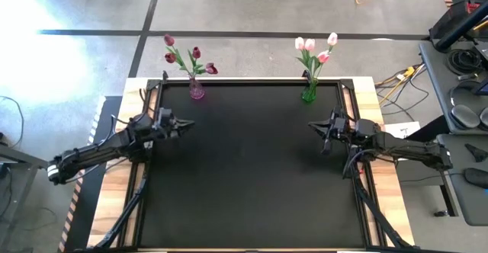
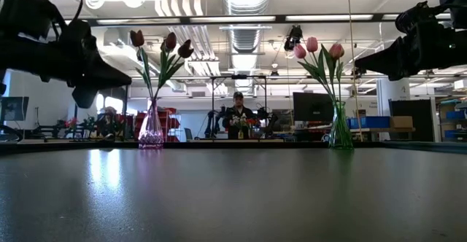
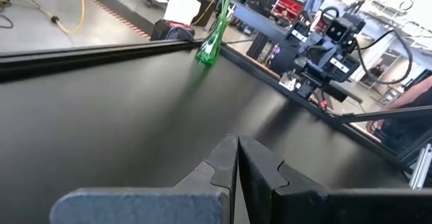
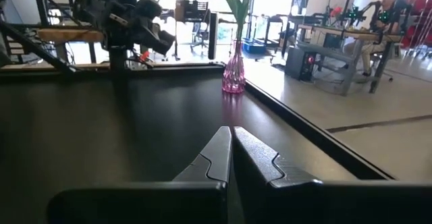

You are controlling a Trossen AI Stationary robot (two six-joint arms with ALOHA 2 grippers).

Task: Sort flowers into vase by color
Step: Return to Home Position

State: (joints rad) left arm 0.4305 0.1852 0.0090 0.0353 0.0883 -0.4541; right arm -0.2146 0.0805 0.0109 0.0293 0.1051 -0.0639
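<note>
The black counter point(image 1: 252, 169) filled the middle of the high view, inside a wooden frame. The left arm point(image 1: 99, 152) lay over its left side and the right arm point(image 1: 404, 148) over its right side, both lifted above the surface and well apart from each other. The left claw point(image 1: 185, 125) pointed toward the centre, its fingers point(image 3: 219, 163) pressed together and holding nothing. The right claw point(image 1: 314, 126) faced it, also closed and empty, its fingers point(image 4: 216, 150) meeting in one line. At the far edge the dark magenta flowers point(image 1: 191, 57) stood together in the purple vase point(image 1: 197, 91) near the left corner. The pale pink flowers point(image 1: 313, 49) stood in the green vase point(image 1: 309, 94) toward the right corner. Both vases were upright.
</note>
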